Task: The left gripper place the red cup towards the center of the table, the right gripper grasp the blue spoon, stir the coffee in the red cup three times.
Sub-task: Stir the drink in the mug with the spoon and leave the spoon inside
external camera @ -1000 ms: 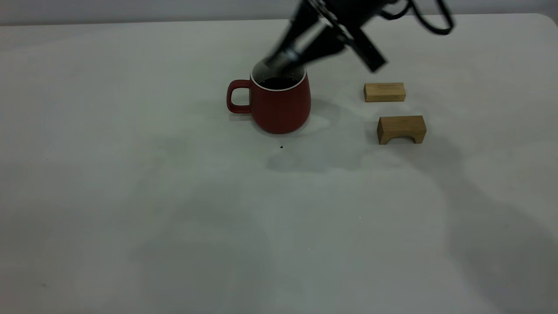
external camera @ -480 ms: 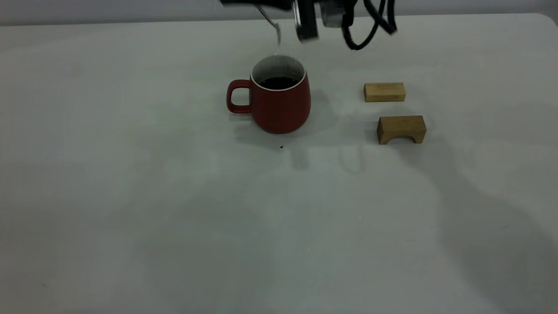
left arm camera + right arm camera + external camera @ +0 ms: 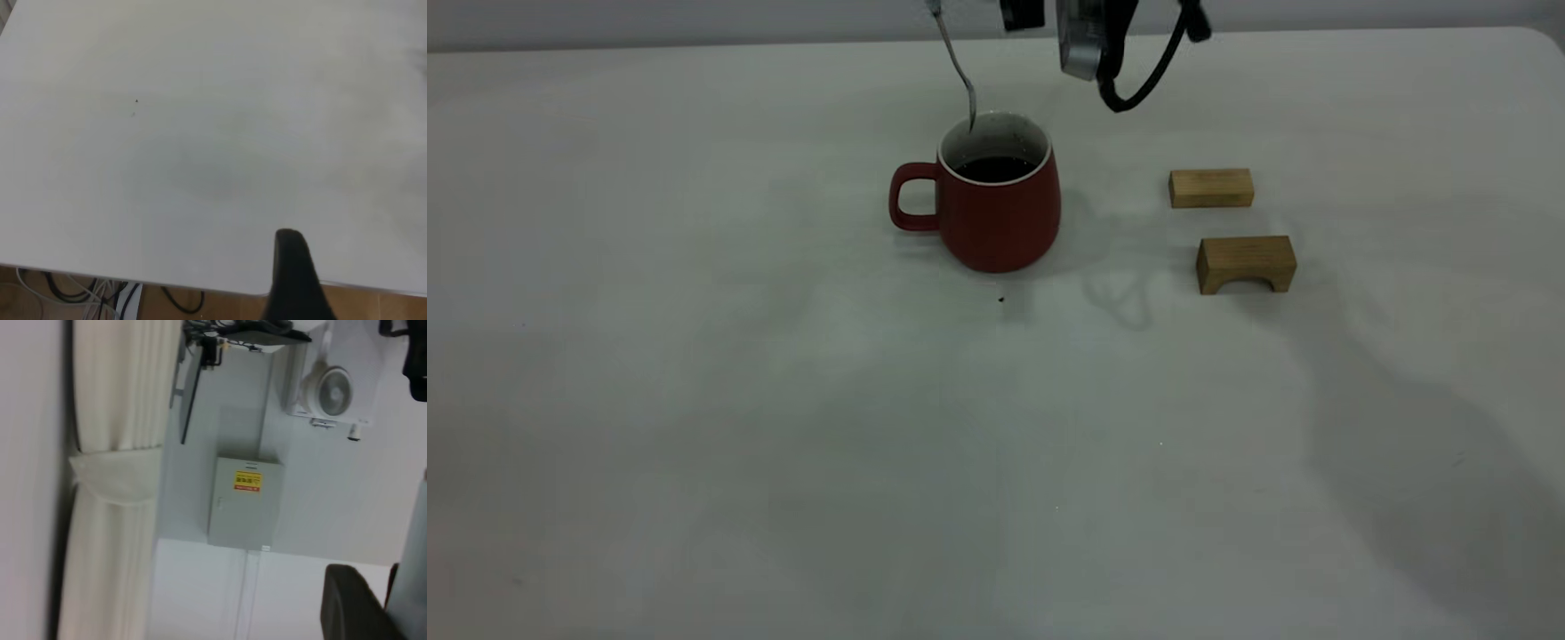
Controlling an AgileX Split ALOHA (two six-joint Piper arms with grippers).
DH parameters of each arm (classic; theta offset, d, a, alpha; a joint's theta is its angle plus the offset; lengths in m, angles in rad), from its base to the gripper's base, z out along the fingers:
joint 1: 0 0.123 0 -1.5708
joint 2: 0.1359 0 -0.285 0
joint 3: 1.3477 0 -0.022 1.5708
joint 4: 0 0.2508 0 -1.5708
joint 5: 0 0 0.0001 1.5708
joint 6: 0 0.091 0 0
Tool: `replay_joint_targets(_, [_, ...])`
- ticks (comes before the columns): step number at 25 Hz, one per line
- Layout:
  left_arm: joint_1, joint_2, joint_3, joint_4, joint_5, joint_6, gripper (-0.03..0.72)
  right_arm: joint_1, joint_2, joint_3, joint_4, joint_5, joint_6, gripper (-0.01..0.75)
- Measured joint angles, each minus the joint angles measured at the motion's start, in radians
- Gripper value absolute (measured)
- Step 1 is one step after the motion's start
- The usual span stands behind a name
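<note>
Now we hold the blue spoon [image 3: 959,67] over the red cup [image 3: 987,209] near the table's [image 3: 694,400] far edge; our right gripper's grip cannot be told. Lower straight into the coffee [image 3: 996,168], clear of the rim, then stir gently.

The right arm [image 3: 1089,36] is black, with a grey metal cylinder and a thick black cable [image 3: 1147,76] looping below it. The left gripper [image 3: 293,280] shows one dark, matte finger with a rounded tip.
</note>
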Motion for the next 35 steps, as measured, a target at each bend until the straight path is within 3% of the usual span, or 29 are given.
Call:
replay_joint_targets(9, [0.000, 0.000, 0.000, 0.000, 0.000, 0.000, 0.551, -0.066, 0.144, -0.055, 0.004, -0.003, 0.000, 0.129])
replay_joint_targets(15, [0.000, 0.000, 0.000, 0.000, 0.000, 0.000, 0.551, -0.033, 0.166, -0.057, 0.004, -0.006, 0.005, 0.129])
replay_joint_targets(21, [0.000, 0.000, 0.000, 0.000, 0.000, 0.000, 0.551, -0.020, 0.224, -0.186, 0.004, -0.001, 0.008, 0.129])
replay_joint_targets(27, [0.000, 0.000, 0.000, 0.000, 0.000, 0.000, 0.551, -0.074, 0.178, -0.046, 0.005, -0.009, 0.008, 0.129])
replay_joint_targets(30, [0.000, 0.000, 0.000, 0.000, 0.000, 0.000, 0.551, -0.060, 0.153, -0.010, 0.005, -0.009, 0.008, 0.129])
replay_joint_targets(35, [0.000, 0.000, 0.000, 0.000, 0.000, -0.001, 0.551, -0.011, 0.203, -0.142, 0.005, -0.004, 0.011, 0.129])
